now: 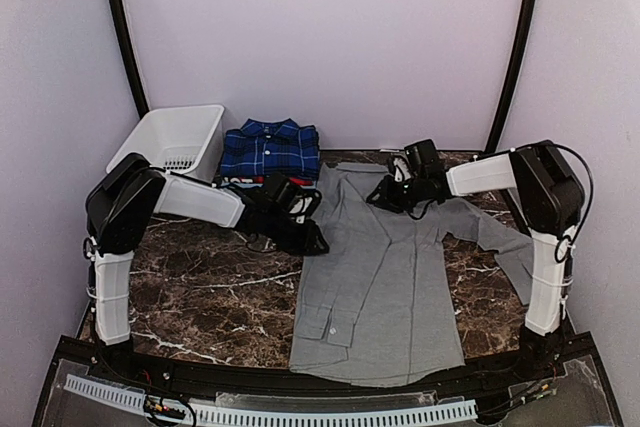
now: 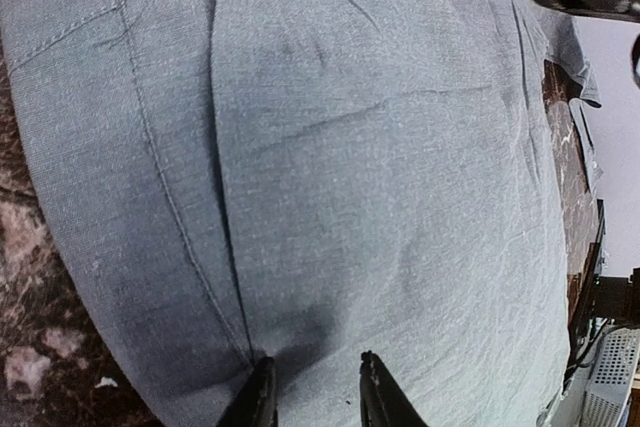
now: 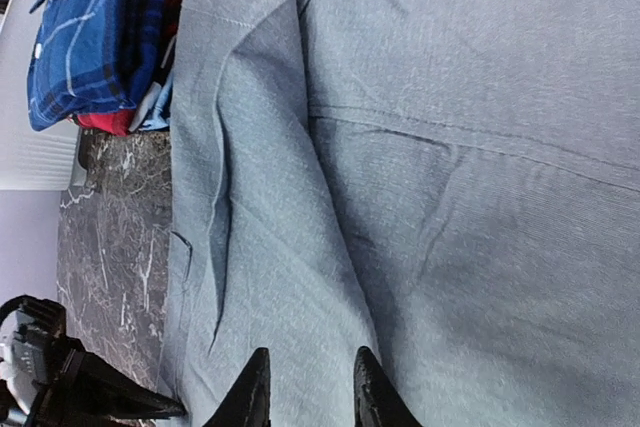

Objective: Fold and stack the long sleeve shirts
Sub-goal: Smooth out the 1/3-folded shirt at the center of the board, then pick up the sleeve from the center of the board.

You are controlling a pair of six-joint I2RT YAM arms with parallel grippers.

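Overhead, we see the grey shirt (image 1: 380, 287) spread out on the dark marble bench (image 1: 200, 287). The folded plaid shirt (image 1: 268, 147) lies beyond it beside a white basket (image 1: 170, 137), with pale walls all round. Our wrist views add more: the left jaws and right jaws stand slightly apart, tips at the grey cloth, and red cloth (image 3: 105, 122) lies under the plaid.

Spread shirt (image 1: 375, 287) on table (image 1: 200, 287) — folded stack (image 1: 268, 150), perhaps two shirts, behind-left; basket (image 1: 170, 137) left of that.
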